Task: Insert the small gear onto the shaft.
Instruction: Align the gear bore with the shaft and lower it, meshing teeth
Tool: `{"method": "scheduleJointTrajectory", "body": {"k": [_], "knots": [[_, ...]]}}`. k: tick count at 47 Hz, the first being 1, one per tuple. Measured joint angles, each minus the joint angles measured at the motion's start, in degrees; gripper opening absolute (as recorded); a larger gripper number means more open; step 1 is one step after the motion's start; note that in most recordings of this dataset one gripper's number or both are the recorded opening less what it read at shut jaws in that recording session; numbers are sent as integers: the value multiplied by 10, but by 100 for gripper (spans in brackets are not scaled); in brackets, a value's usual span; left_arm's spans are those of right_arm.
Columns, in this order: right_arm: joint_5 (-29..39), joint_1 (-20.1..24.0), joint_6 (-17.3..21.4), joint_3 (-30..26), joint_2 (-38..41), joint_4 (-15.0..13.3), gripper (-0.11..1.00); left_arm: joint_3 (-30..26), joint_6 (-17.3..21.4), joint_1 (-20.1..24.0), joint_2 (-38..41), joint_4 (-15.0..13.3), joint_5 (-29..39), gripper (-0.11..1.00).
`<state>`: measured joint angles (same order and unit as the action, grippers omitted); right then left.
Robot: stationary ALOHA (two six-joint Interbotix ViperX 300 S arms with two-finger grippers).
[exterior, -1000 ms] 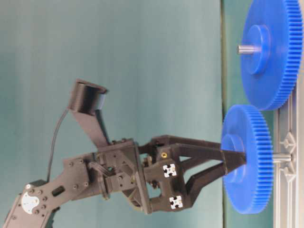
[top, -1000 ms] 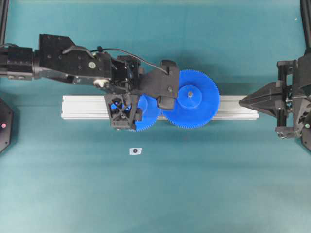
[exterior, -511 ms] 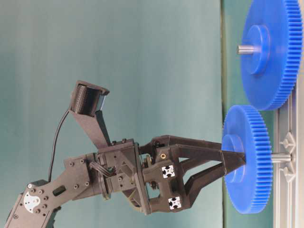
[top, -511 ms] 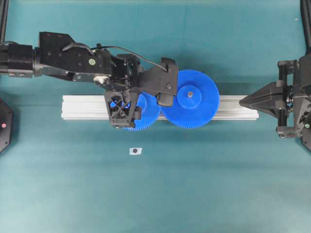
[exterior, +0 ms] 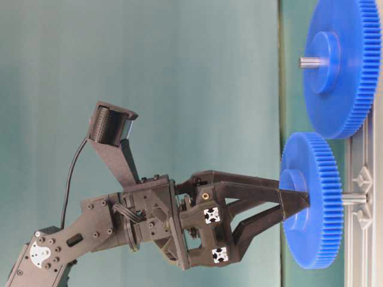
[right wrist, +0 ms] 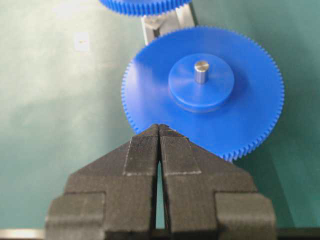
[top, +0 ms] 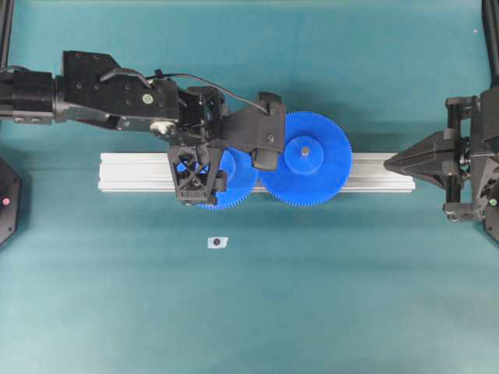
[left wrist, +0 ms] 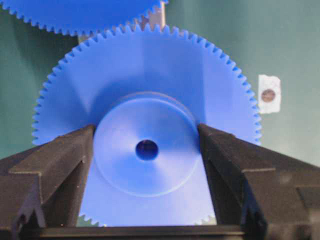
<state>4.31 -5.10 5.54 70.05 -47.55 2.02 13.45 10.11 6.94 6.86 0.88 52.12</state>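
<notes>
**Blue small gear held by its hub over the rail**

Blue plastic fills the left wrist view: the small gear (left wrist: 145,150) faces the camera, its centre hole dark and open, and the left gripper (left wrist: 146,150) clamps the raised hub from both sides, one black finger (left wrist: 60,160) against each flank of the hub. In the table-level view the same gear (exterior: 311,200) stands off the aluminium rail (exterior: 362,179), with the shaft (exterior: 354,198) showing as a short grey pin between the gear's back face and the rail. Whether the pin tip has entered the hole cannot be told from these views.

From overhead, the left gripper (top: 195,175) hangs over the rail (top: 132,171) and covers most of the small gear (top: 234,183), whose toothed edge shows past the fingers and lies just beside the rim of the big gear (top: 308,160). In the table-level view the two rims overlap along the line of sight; whether the teeth mesh is not clear. The big gear sits on its own grey pin (right wrist: 201,71), which stands up through its hub.

The right gripper (top: 390,162) is off the rail's right end, well apart from both gears. Its fingers (right wrist: 145,150) are pressed together with nothing between them.

A small white tag (top: 217,242) with a dark dot lies on the teal table (top: 312,296) in front of the rail, below the small gear in the overhead view.
</notes>
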Motion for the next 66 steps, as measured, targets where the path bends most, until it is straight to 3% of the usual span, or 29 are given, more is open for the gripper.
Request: {"method": "scheduleJointTrajectory", "body": {"k": [35,41,48,66], "knots": [[1,0,1,0,0,0,2,-7,-2,-1,7,0,21,70],[1,0,1,1,0,0,2,-6,0,0,7,0,21,85],[1,0,1,0,-3,0,2,-4,3,0,9,1,23,80],[8,0,1,1,-18,-1,2,-3,1,1,9,2,21,84]]}}
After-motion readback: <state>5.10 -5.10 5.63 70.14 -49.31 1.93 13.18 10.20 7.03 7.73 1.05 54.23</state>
